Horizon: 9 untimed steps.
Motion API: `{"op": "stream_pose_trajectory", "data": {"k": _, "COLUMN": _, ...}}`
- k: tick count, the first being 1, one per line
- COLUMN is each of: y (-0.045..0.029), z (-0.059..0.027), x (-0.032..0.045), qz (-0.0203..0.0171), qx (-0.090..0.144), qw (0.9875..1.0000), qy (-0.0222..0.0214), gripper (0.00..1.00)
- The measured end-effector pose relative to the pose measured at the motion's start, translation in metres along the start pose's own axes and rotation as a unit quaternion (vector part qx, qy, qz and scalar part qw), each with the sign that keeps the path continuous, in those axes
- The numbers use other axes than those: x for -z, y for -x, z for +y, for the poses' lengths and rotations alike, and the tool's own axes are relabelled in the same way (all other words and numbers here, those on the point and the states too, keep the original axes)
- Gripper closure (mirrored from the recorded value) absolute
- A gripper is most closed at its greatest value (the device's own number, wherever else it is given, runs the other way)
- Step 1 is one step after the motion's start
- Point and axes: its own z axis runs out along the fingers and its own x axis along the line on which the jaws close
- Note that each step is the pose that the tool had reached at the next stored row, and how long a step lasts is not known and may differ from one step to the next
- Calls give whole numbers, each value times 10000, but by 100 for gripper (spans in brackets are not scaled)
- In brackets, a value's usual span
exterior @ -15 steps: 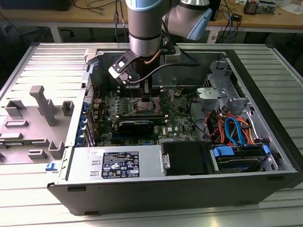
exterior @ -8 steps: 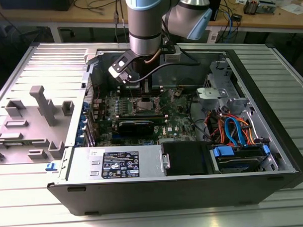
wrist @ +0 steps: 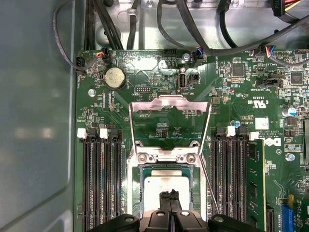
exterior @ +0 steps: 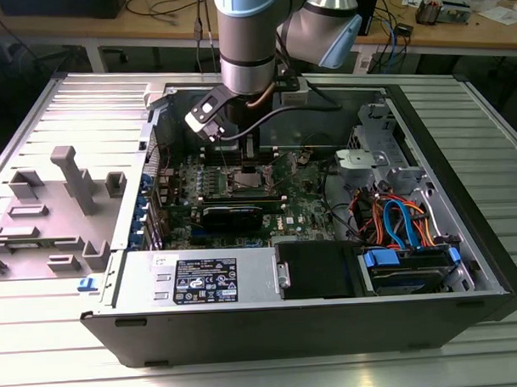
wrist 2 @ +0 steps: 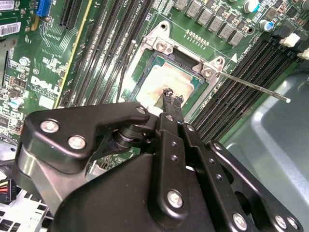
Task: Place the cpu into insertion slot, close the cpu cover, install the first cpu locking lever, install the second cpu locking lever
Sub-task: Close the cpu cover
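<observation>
the cpu [wrist: 157, 186] lies seated in the insertion slot [wrist: 166, 157], the cpu cover [wrist: 169, 101] tipped open to leave it clear; the gripper [wrist: 169, 195], fingers pinched together and apparently empty, is poised over the chip.

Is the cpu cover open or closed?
Open. In the first wrist view the cover is swung back from the slot, and the cpu lies uncovered.

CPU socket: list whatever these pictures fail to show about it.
1. First wrist view: the gripper covers part of the cpu; the picture edge cuts off the insertion slot.
2. Second wrist view: the gripper hides the slot's near side.
3. Exterior view: socket detail below the arm is too small to read.
</observation>
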Motion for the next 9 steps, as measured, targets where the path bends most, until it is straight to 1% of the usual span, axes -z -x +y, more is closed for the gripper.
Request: {"op": "stream_pose_trajectory", "data": {"k": 9, "y": 0, "z": 0, "x": 7, "qz": -19, "qx": 1, "qw": 10000, "qy": 0, "gripper": 89}}
